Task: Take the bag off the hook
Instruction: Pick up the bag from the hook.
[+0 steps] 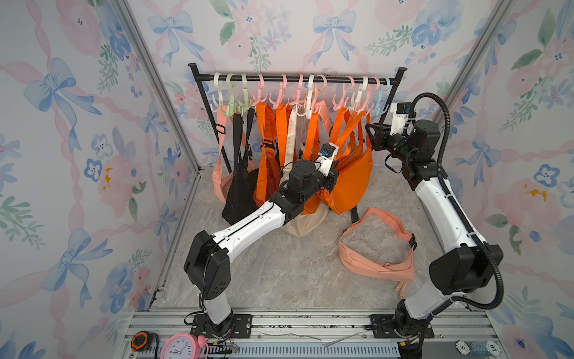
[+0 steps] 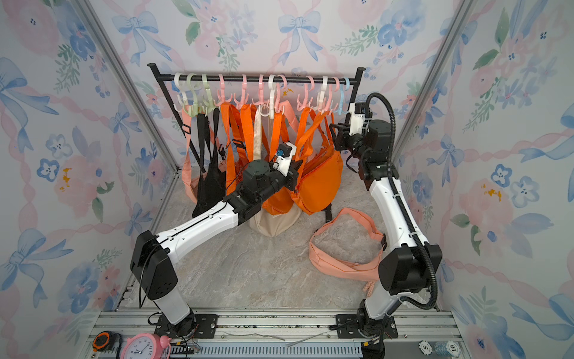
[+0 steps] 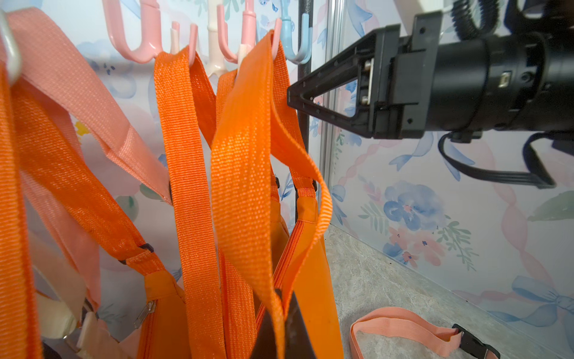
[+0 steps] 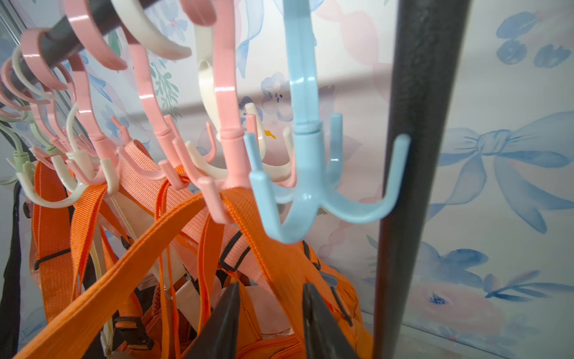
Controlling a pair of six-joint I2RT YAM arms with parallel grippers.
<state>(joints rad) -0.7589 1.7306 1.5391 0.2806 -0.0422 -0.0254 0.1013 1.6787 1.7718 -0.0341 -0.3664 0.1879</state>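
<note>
Between your right gripper's [image 4: 271,284] parted jaws runs the strap [image 4: 281,267] of the orange bag [image 1: 354,186], looped over the pink hook [image 4: 228,149] just above them. Lower down, your left gripper [image 3: 281,314] is clamped shut on orange webbing [image 3: 242,186].

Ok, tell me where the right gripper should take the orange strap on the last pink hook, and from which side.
Grip the orange strap just below the pink hook, where it hangs taut and flat. Come from the end by the empty blue hook, with the right gripper set across the webbing's flat faces. The prong turns up, so probably lift before pulling away.
</note>
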